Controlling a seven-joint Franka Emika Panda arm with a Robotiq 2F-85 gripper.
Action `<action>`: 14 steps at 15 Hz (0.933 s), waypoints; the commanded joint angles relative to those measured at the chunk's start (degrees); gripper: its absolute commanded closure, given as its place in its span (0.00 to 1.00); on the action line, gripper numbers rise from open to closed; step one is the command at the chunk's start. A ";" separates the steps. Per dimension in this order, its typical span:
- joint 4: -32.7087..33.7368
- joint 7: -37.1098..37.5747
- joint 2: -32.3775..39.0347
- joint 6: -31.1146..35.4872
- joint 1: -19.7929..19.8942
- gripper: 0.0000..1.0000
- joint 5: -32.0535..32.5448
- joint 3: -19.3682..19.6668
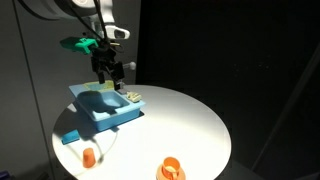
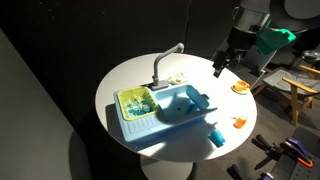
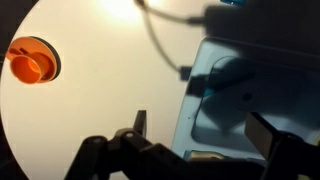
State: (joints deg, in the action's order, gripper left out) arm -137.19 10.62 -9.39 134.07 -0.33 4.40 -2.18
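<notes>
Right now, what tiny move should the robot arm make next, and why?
I'd guess: lower the end effector gently toward the blue toy sink. Its jaws stand wide open and empty, it hangs high above the table, and the wrist view shows the sink's edge just beneath it.
</notes>
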 commanded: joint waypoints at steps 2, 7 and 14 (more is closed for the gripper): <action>-1.95 8.23 -2.83 -0.89 0.20 0.00 0.66 -1.57; -3.08 13.04 -5.29 -3.05 0.18 0.00 -0.15 -2.59; -2.65 11.92 -4.94 -3.81 0.08 0.00 -0.13 -3.26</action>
State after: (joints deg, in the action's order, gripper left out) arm -139.92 22.63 -14.32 130.38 -0.47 4.35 -5.25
